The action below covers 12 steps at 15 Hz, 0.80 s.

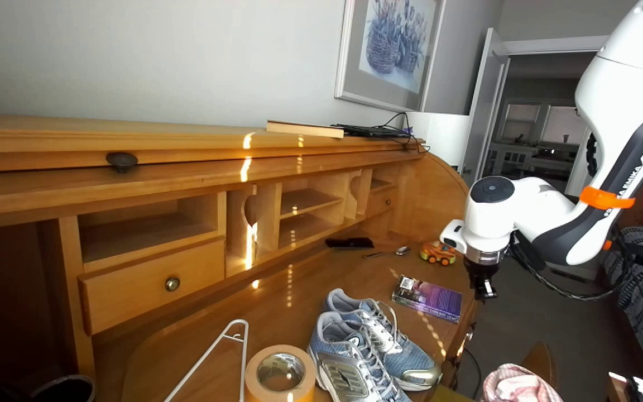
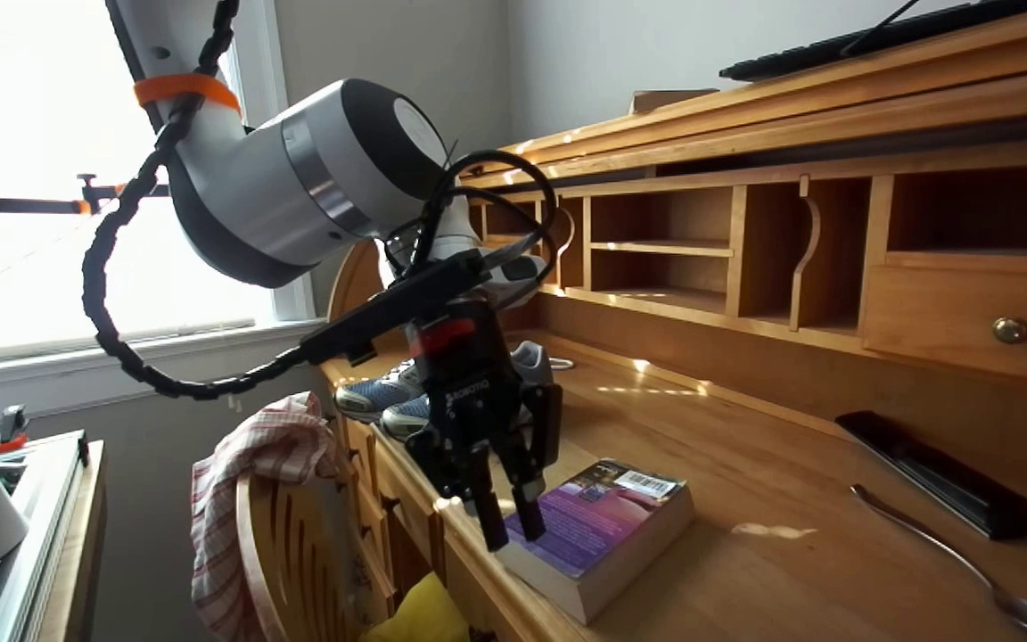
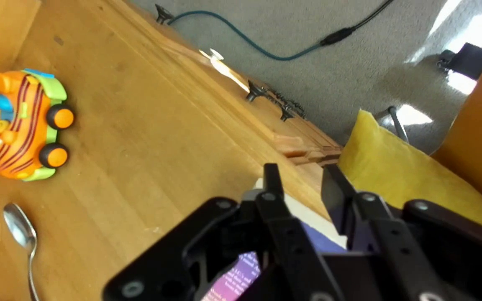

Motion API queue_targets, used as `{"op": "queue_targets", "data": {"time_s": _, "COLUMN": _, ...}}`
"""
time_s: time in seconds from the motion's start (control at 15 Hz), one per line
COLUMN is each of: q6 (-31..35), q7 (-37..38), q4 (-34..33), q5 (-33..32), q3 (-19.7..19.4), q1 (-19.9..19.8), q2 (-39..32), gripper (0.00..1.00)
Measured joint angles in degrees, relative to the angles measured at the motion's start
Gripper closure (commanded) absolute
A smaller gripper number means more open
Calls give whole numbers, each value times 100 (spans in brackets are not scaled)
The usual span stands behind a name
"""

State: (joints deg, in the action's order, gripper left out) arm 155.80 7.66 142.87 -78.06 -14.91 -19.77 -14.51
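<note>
The tool point(image 2: 514, 532) is hanging close to a thick purple paperback point(image 2: 598, 526), its fingers point(image 3: 272, 179) standing apart with a gap between them. The paperback is lying flat near the edge of the wooden counter point(image 2: 727, 473), barcode point(image 2: 647, 484) facing up. Running shoes point(image 1: 344, 357) are resting to one side, a spoon point(image 3: 18, 225) and an orange toy car point(image 3: 22, 125) to the other.
</note>
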Motion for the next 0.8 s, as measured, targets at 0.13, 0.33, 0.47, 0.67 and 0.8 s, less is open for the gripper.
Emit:
{"op": "queue_targets", "data": {"time_s": 0.13, "q6": -96, "q7": -32, "q4": 31, "q5": -17, "q3": -51, "q1": 3, "q2": 0, "gripper": 43}}
{"op": "queue_targets", "data": {"time_s": 0.33, "q6": -31, "q7": 5, "q4": 22, "q5": -16, "q3": -75, "q1": 3, "q2": 6, "gripper": 42}}
{"op": "queue_targets", "data": {"time_s": 0.47, "q6": 140, "q7": 66, "q4": -5, "q5": 0, "q3": -70, "q1": 2, "q2": 4, "gripper": 26}}
{"op": "queue_targets", "data": {"time_s": 0.67, "q6": 418, "q7": 208, "q4": -107, "q5": 11, "q3": -69, "q1": -17, "q2": -77, "gripper": 56}}
{"op": "queue_targets", "data": {"time_s": 0.8, "q6": 609, "q7": 284, "q4": -250, "q5": 54, "q3": -69, "q1": -72, "q2": -254, "gripper": 62}}
